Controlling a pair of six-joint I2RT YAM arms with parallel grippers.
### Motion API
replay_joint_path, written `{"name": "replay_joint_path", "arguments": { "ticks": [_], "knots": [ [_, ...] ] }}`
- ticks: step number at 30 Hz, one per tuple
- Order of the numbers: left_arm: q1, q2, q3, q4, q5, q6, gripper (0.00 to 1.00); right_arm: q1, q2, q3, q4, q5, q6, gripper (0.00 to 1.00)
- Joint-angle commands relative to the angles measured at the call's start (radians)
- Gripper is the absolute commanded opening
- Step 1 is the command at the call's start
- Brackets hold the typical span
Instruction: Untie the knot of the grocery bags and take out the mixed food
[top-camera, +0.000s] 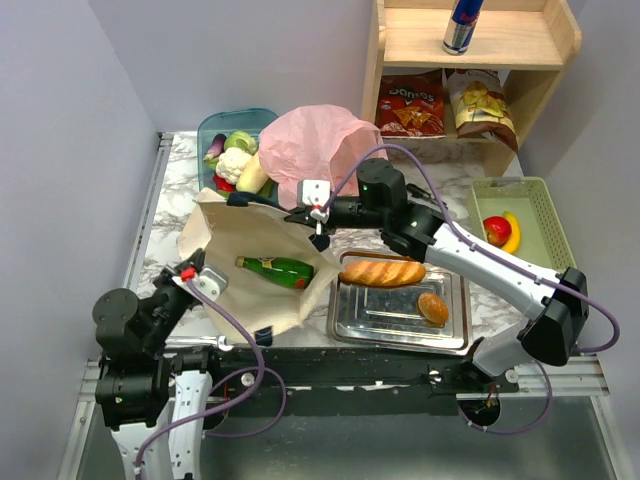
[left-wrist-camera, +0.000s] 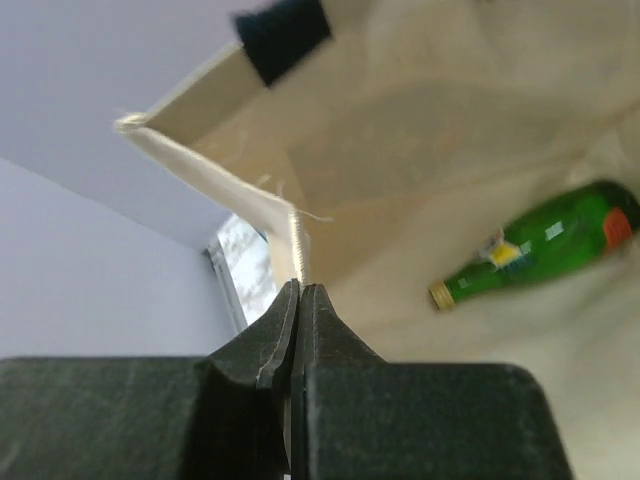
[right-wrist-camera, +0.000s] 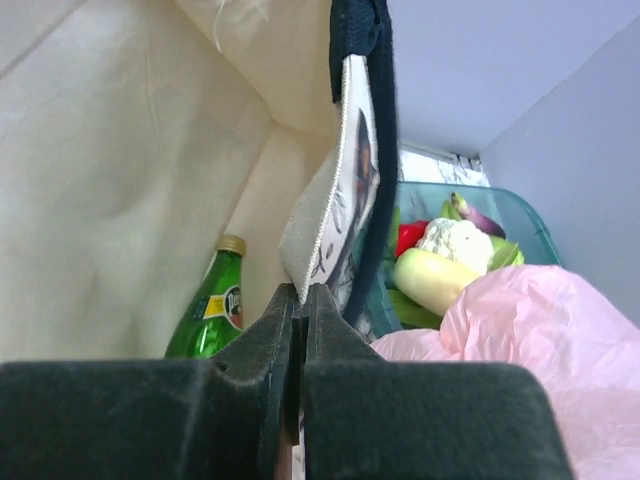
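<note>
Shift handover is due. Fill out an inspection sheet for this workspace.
Surface: marble table, mostly covered.
Job's things: canvas tote held open, green bottle inside; pink bag behind it, knot not visible; vegetables in teal bin; apple and banana in green basket; chip bags on wooden shelf.
Clutter: baguette and bun on metal tray; can atop shelf.
Grippers: left gripper and right gripper each shut on the tote's rim.
Cables: purple cable along each arm.
Surroundings: plain walls.

A metal tray (top-camera: 385, 325) at lower centre holds a baguette (top-camera: 382, 272) along its top edge and a round bun (top-camera: 433, 307) at lower right. At upper right, a wooden shelf (top-camera: 560, 45) carries a blue-and-silver can (top-camera: 462, 25). The surface (top-camera: 165, 215) is white marble.
</note>
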Motion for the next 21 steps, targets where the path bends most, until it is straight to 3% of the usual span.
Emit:
{"name": "replay_joint_path", "arguments": {
  "ticks": [1,4,6,9,10,14,16,18,21],
  "knots": [
    [-0.001,-0.121,-0.111,-0.299,0.088,0.226,0.0,0.014,-0.051,-0.077,0.229,-0.166,-0.181,0.01],
    [-0.001,-0.195,-0.172,-0.476,0.088,0.356,0.02,0.026,-0.074,-0.182,0.23,-0.202,-0.218,0.0],
    [-0.001,-0.2,-0.169,-0.468,0.008,0.293,0.3,0.027,-0.058,-0.178,0.222,-0.203,-0.171,0.0],
    [-0.001,-0.07,-0.029,-0.473,0.025,0.212,0.85,0.027,-0.019,-0.15,0.256,-0.175,-0.093,0.01],
    [-0.001,-0.002,0.053,-0.473,0.061,0.177,0.91,0.028,-0.01,-0.141,0.272,-0.164,-0.075,0.01],
    [-0.001,0.271,0.407,-0.573,0.234,0.159,0.94,0.024,0.052,-0.039,0.283,-0.124,0.044,0.01],
    [-0.001,0.376,0.537,-0.717,0.319,0.307,0.89,0.008,0.101,0.042,0.254,-0.121,0.127,0.01],
    [-0.001,0.439,0.588,-0.824,0.305,0.517,0.79,-0.012,0.154,0.13,0.193,-0.122,0.203,0.01],
    [-0.008,0.506,0.618,-0.859,0.258,0.613,0.71,-0.039,0.223,0.225,0.054,-0.151,0.263,0.01]
  ]
}}
